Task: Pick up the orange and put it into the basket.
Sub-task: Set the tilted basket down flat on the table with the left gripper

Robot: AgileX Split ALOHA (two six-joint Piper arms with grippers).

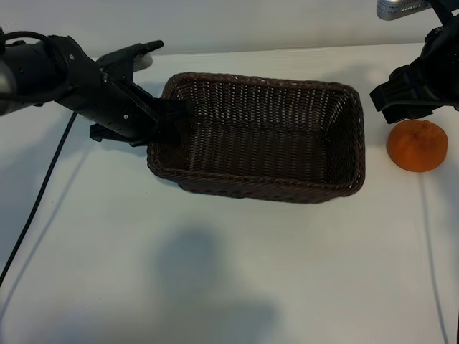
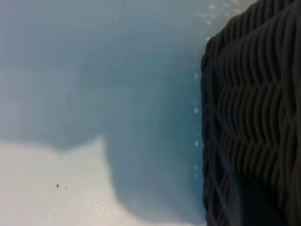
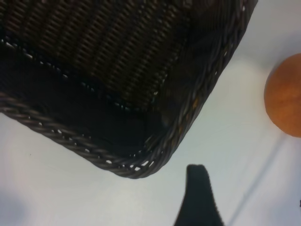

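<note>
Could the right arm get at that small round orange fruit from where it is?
Probably yes. The right gripper hangs open just above and beside the small round orange fruit, which sits alone on the white table outside the dark woven wicker basket; nothing lies between them.

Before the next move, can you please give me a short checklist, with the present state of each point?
1. orange free on the table, outside the basket: ok.
2. Basket inside has room for the fruit: ok, nothing in it.
3. right gripper open, nothing held: ok.
4. Right gripper directly over the orange: not ok, it hangs a little beyond it, toward the basket's side.
5. left gripper at the basket's left end wall: ok; whether it grips the rim: cannot tell.
6. Way from orange to basket free: ok.
</note>
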